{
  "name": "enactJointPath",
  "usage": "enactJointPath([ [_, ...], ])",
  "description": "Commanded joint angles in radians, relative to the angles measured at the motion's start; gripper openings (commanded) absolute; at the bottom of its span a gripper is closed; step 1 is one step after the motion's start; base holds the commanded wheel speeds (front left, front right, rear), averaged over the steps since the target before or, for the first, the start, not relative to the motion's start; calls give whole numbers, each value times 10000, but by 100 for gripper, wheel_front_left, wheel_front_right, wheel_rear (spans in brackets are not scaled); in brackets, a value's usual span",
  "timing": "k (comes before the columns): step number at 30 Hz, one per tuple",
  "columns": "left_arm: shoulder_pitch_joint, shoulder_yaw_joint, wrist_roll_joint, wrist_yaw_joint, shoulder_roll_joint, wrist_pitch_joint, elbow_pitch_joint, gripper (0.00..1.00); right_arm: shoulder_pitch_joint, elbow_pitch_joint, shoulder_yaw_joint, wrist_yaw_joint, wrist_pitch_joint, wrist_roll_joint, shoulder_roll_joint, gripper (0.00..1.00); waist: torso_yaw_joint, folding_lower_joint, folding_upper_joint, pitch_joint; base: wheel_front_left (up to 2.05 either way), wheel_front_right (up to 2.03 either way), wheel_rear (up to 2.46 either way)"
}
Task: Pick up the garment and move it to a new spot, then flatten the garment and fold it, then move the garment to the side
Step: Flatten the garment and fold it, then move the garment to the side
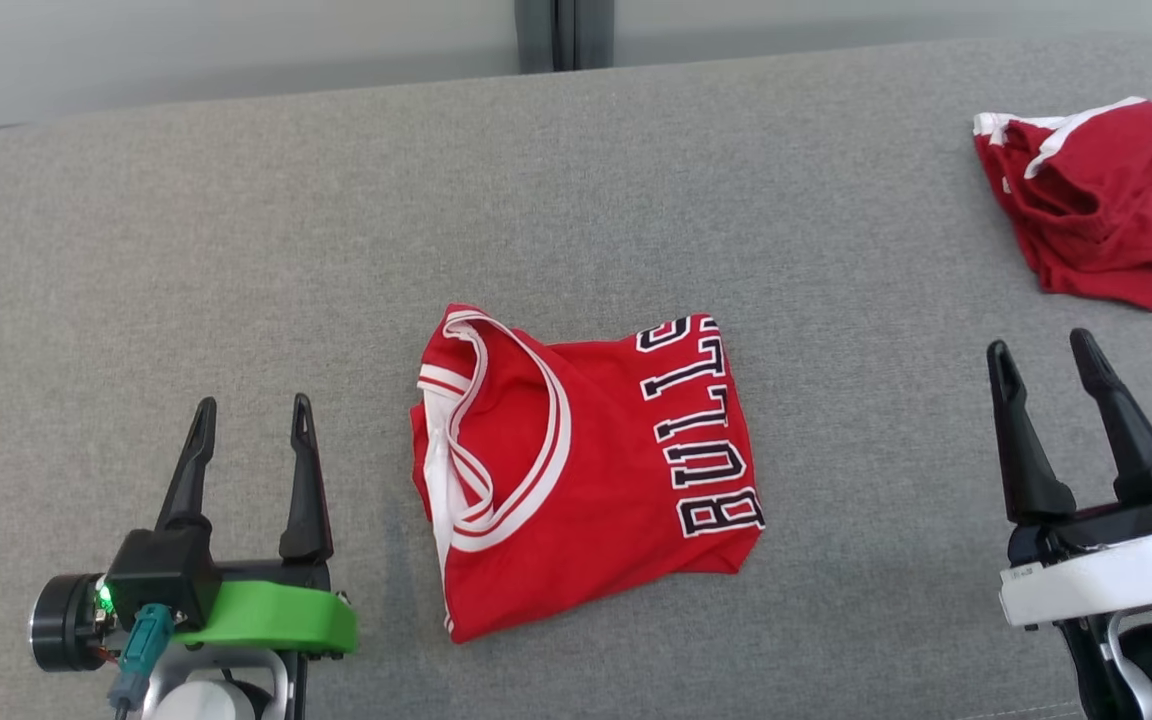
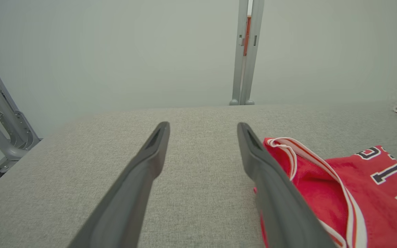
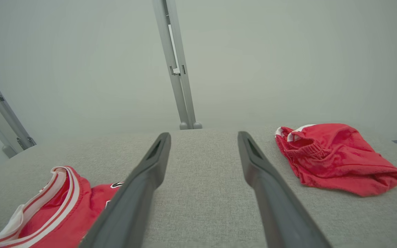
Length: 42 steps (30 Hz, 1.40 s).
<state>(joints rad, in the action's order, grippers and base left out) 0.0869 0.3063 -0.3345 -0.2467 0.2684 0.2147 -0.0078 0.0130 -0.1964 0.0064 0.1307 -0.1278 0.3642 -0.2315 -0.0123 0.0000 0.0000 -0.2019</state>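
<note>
Grey padded surface (image 1: 236, 200), folded red jersey (image 1: 586, 470), lettering (image 1: 701, 430) partly cut off in head view

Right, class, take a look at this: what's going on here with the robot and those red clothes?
A two-armed robot faces a grey fabric surface. A folded red Bulls jersey lies in the middle, between its hands. The left hand and right hand are both open, holding nothing and clear of the jersey. Crumpled red shorts lie at the far right. Moving the jersey aside is not yet done.
</note>
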Motion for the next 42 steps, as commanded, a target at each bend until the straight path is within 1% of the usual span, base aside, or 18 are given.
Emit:
enactJointPath([
  [1,-240,-3,-82,-46,120,-50,-29,100,232,-65,-16,0,81,-114,42,100,-163,0,0,553,0,0,0],
  [8,-836,37,-342,97,204,-96,144,100,1005,-214,-4,0,545,-281,102,100,-181,0,0,1262,0,0,0],
  [16,-1230,-34,-640,312,232,129,686,100,1576,-171,107,0,777,-328,192,100,-58,0,0,1712,0,0,0],
  [23,-1236,-117,-755,449,217,291,1037,100,1726,-326,30,0,885,-377,291,100,-24,0,0,1806,0,0,0],
  [42,-893,-273,-786,479,82,440,1280,100,1732,-524,-157,0,1061,-461,422,100,54,0,0,1687,0,0,0],
])
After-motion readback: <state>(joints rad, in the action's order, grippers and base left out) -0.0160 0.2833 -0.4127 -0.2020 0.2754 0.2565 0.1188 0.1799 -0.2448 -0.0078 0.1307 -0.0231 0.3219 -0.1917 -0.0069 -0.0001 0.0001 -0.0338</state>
